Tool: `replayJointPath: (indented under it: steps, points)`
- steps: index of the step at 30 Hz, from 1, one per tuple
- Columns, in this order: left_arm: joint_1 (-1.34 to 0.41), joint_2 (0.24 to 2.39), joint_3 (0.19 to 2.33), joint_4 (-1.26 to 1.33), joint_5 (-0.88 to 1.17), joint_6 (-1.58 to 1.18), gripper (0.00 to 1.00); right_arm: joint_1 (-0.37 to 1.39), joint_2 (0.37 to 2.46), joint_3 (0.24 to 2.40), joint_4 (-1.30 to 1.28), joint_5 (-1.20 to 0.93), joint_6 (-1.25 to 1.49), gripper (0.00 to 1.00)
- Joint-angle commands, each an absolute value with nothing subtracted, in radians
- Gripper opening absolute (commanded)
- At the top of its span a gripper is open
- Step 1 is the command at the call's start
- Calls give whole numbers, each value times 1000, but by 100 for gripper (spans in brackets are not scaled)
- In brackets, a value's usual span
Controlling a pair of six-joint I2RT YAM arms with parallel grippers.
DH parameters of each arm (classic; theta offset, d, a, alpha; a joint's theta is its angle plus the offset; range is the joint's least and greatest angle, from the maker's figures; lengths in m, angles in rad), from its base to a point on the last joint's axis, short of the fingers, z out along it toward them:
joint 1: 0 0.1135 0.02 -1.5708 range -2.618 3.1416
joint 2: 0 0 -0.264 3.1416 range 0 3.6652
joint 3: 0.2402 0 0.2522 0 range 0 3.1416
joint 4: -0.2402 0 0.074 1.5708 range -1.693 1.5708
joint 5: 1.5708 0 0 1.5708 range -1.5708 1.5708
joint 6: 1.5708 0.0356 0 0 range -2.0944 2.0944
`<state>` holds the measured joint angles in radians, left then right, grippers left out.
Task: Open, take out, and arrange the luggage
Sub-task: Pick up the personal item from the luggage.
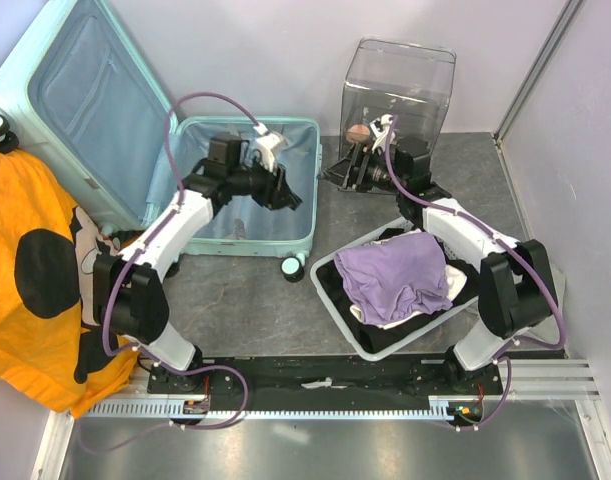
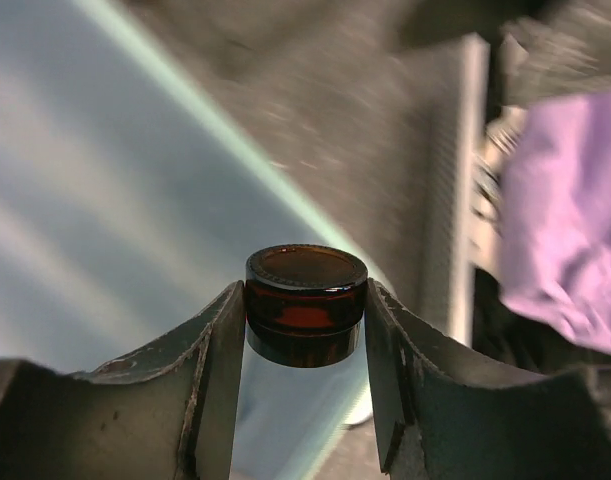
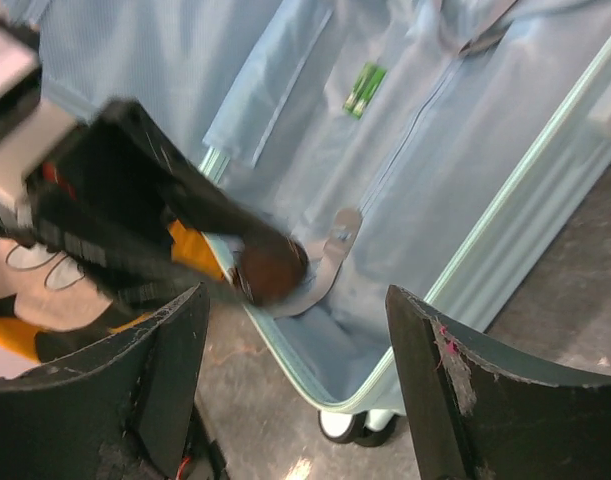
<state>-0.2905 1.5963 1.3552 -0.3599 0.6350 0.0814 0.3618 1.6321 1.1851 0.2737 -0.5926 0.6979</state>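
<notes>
Left gripper (image 2: pixel 305 330) clamped on small brown jar (image 2: pixel 307 295), hovered over open luggage (image 1: pixel 313 190). Luggage lay far left on counter (image 1: pixel 235 300), lid propped up. Right gripper (image 3: pixel 295 310) spread wide, empty, near clear box (image 1: pixel 400 90). Step looked like take-out. Next move likely needed jar lifted clear of rim, set down upright.

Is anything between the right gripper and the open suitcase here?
Yes. The left gripper, clamped on a small amber jar, hangs over the suitcase's lower half, directly ahead of the open right gripper.
</notes>
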Motion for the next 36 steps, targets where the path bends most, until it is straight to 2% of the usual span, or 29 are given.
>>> replayJointPath:
  steps: [1, 11, 29, 36]
  points:
    - [-354, 1562, 1321, -336, 716, 213, 8, 376, 1652, 1233, 249, -678, 707, 80]
    - [-472, 1447, 1241, -281, 592, 268, 7, 425, 1718, 1281, 94, -727, 627, 82]
    - [-543, 1417, 1190, -256, 364, 337, 5, 512, 1796, 1298, 100, -813, 640, 80]
    - [-545, 1404, 1170, -245, 338, 362, 5, 522, 1832, 1309, 159, -874, 670, 77]
